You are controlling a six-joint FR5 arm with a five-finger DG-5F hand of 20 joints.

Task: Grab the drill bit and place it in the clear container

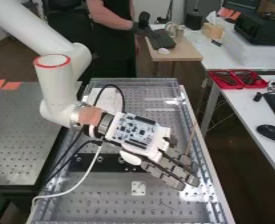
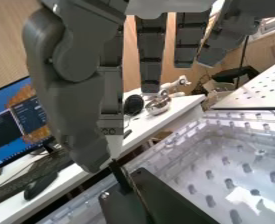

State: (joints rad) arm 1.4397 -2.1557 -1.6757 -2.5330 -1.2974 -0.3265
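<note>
Drill bit (image 2: 139,196) hangs, as far as can be judged, clamped partway along between the thumb (image 2: 84,135) and the nearest finger (image 2: 110,125), with the black plate (image 2: 171,204) behind it in the wrist view. The high view puts the hand (image 1: 163,173) above the worktop (image 1: 101,200), nearer the right edge than the left, while its other fingers stand out fairly straight, apart from the bit. The step in hand looks to be the carry to the clear container. Keep that pinch firm and even, since a thin, smooth shank could roll or swing between the tips. Lift enough for the lower end to pass over the container's wall, travel slowly, and line the bit up inside before lowering. Part thumb and finger only then, gently, so it neither bounces nor catches on the rim.
</note>
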